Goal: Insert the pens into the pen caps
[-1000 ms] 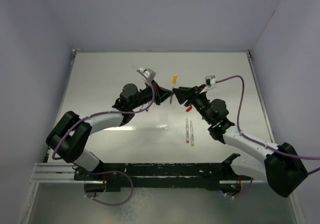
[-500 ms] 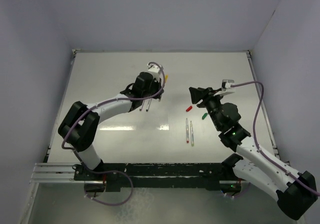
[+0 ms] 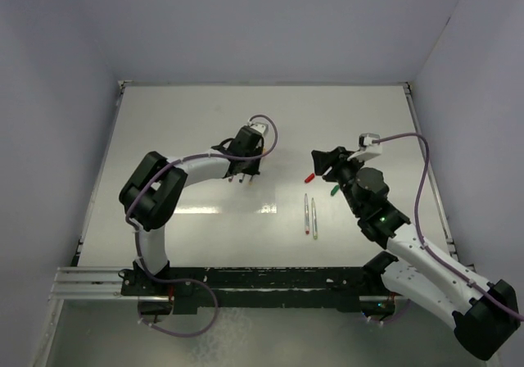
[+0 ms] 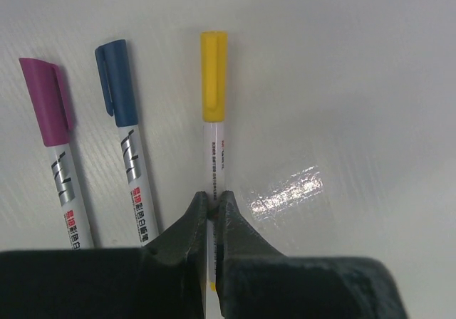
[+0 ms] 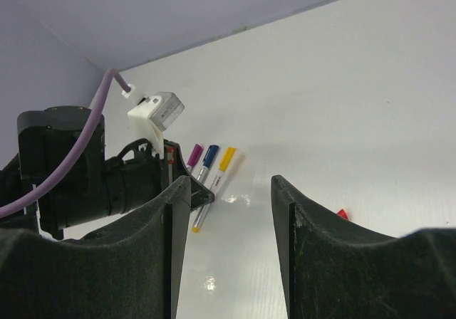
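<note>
My left gripper point(image 4: 212, 204) is shut on the barrel of a pen with a yellow cap point(image 4: 214, 77), low on the table. Next to it lie a pen with a blue cap point(image 4: 114, 77) and a pen with a purple cap point(image 4: 45, 100). In the top view the left gripper point(image 3: 244, 170) is left of centre. My right gripper point(image 3: 316, 159) is open and empty. Its wrist view point(image 5: 230, 185) looks towards the three capped pens point(image 5: 211, 155). A loose red cap point(image 3: 309, 177) and a green cap point(image 3: 334, 190) lie beside it. Two uncapped pens point(image 3: 309, 215) lie side by side nearer the front.
The white table point(image 3: 164, 138) has raised edges at the back and sides, with grey walls around it. The black rail with the arm bases point(image 3: 246, 281) runs along the near edge.
The left gripper carried the yellow-capped pen left, away from the right gripper, and lowered it beside the blue- and purple-capped pens. The right gripper drew back to the right and is open.
</note>
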`<state>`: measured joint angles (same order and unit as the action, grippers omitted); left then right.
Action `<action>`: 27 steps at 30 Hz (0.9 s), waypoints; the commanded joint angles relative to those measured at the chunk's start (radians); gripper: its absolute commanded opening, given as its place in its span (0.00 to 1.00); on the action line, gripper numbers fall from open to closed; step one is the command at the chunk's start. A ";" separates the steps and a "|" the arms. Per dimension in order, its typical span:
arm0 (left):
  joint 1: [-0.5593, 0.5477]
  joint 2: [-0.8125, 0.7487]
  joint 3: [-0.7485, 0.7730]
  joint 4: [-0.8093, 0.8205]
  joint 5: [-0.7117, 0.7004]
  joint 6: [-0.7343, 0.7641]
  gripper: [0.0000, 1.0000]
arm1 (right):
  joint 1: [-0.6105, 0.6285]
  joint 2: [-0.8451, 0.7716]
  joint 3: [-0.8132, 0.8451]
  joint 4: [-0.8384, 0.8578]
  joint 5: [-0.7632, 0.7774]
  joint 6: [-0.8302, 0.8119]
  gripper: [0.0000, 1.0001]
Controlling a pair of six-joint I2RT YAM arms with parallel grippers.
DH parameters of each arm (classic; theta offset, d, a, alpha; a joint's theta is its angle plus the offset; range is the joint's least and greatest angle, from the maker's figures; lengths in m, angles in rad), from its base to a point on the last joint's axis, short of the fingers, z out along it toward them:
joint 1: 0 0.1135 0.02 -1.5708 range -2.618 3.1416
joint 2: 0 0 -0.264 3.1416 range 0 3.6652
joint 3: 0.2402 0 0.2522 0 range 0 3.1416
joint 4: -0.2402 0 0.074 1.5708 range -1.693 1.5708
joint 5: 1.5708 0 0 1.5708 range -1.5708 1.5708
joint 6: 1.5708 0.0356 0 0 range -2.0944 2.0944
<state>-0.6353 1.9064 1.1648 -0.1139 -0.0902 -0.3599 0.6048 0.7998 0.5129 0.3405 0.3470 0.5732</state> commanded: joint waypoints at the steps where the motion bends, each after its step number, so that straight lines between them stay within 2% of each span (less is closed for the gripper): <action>1: 0.002 0.004 0.041 -0.009 -0.033 -0.027 0.07 | 0.003 0.004 -0.005 0.020 0.011 0.016 0.51; 7: 0.003 0.010 0.035 0.002 -0.027 -0.041 0.23 | 0.003 0.004 -0.017 0.014 0.017 0.019 0.51; 13: 0.001 -0.011 0.036 0.031 0.014 -0.045 0.32 | 0.003 -0.002 -0.023 0.009 0.027 0.010 0.51; 27: -0.033 -0.143 0.048 0.085 0.104 -0.025 0.36 | 0.004 0.011 0.009 -0.170 0.142 0.028 0.50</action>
<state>-0.6453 1.8561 1.1854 -0.0868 -0.0151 -0.3836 0.6048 0.8051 0.4877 0.2337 0.4191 0.5873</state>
